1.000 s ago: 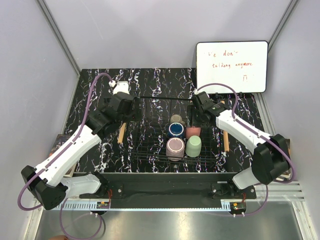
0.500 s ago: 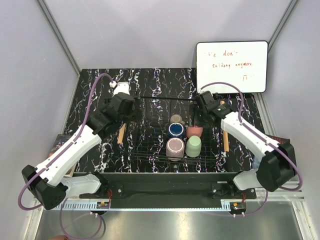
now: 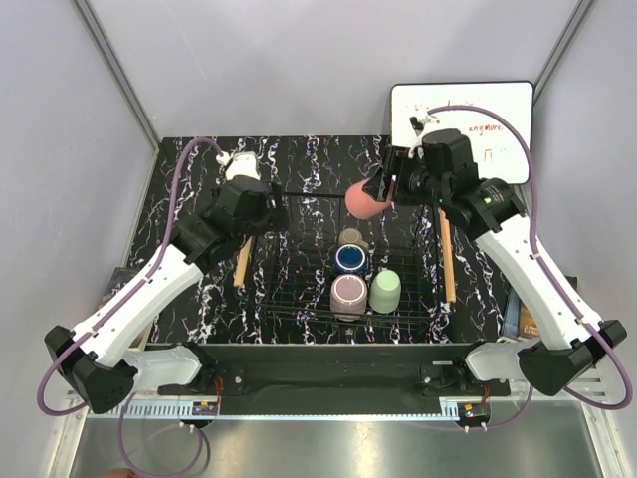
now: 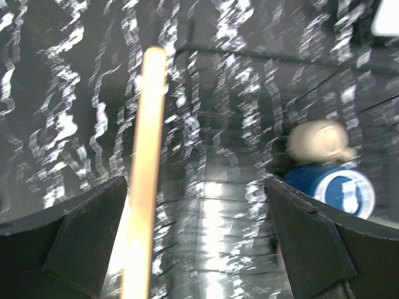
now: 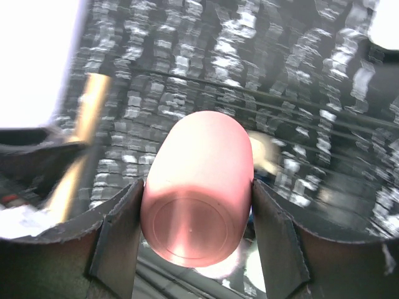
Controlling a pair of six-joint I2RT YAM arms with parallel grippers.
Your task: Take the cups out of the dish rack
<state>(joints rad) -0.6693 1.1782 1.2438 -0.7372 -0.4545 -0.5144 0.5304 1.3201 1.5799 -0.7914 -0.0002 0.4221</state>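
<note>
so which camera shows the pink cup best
The right wrist view: the pink cup sits large and central, base toward the camera, clamped in the right gripper. The top external view shows it small, held near the dish rack's far end. The left wrist view does not show it.

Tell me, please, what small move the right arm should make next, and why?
Probably swing the pink cup rightward, out past the wooden bar of the rack. The right hand is shut on it, holding it in the air over the far end of the rack, and it must reach the table to be set down.
</note>
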